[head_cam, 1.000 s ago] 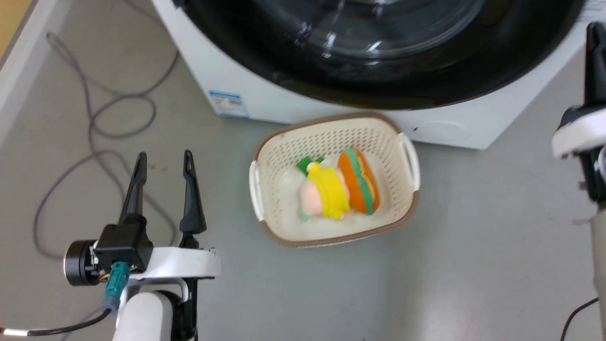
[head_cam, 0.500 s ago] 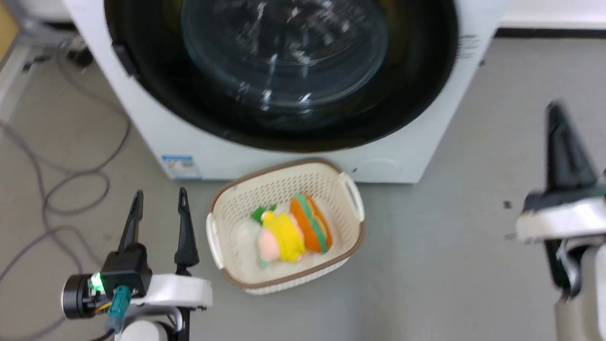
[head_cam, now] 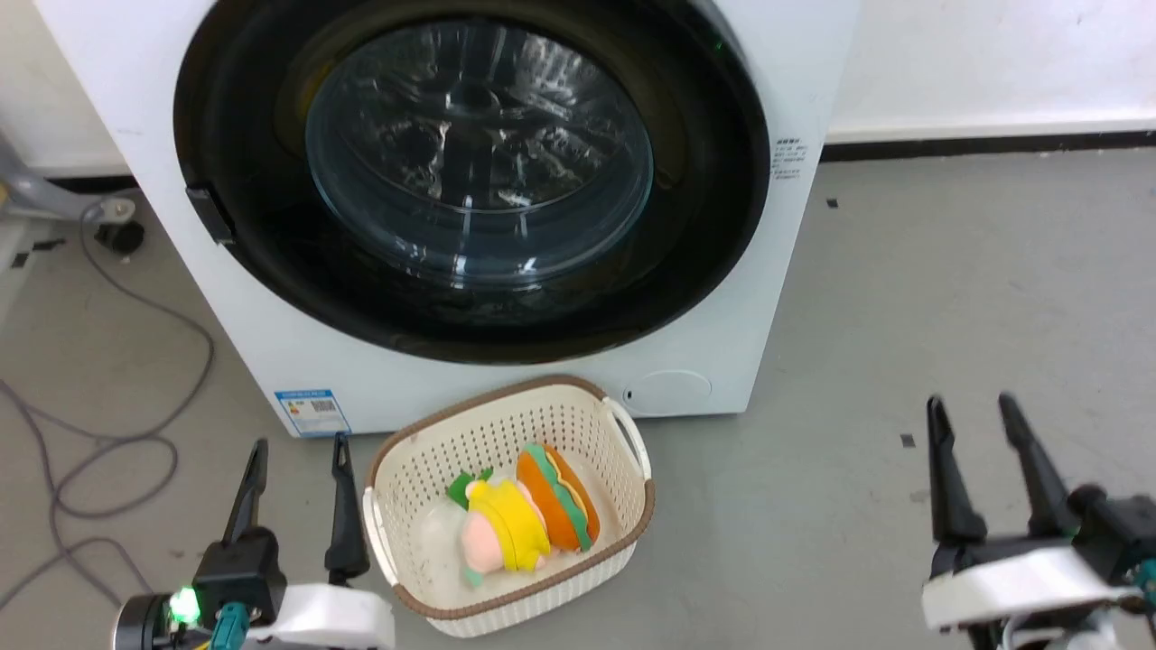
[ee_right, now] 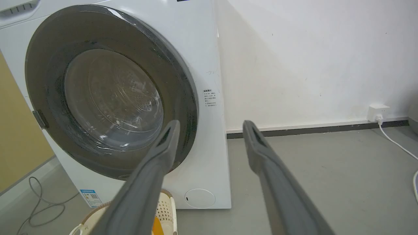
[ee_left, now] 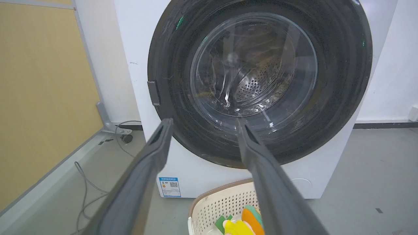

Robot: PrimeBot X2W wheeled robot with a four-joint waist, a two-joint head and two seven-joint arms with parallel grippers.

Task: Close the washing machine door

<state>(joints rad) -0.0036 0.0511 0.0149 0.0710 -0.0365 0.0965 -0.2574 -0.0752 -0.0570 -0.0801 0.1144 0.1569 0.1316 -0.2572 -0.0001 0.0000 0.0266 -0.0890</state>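
Two grippers low in the head view. Left gripper [head_cam: 300,444] at 7 o'clock, fingers apart, tips up, holding nothing, on the near side of the basket's left wall. Right gripper [head_cam: 969,402] at 4 o'clock, fingers likewise apart and empty, over bare grey floor [head_cam: 903,298], well apart from the washer.

Washing machine door [head_cam: 470,171] at 12 o'clock: wide glossy black rim, bulging clear glass centre, steel drum visible through it. Rim lies flat against the white washer front [head_cam: 795,72]; no gap seen on either side. Small dark latch tab [head_cam: 209,215] at the rim's 9 o'clock.

Left wrist view: left gripper [ee_left: 204,121] spread wide, door [ee_left: 258,75] dead ahead at 12 o'clock, fingertips not touching it. Right wrist view: right gripper [ee_right: 211,123] spread wide, door [ee_right: 111,94] off at 10 o'clock, white wall behind at 1 o'clock.

Cream perforated basket [head_cam: 542,424] with brown rim on the floor at 6 o'clock, just before the washer's base. Inside it: a yellow-and-pink plush toy [head_cam: 501,537] touching an orange burger-like plush toy [head_cam: 555,510]. Blue label sticker [head_cam: 312,411] on the washer's lower left corner. Grey cable [head_cam: 209,357] looped on the floor at 9 o'clock.
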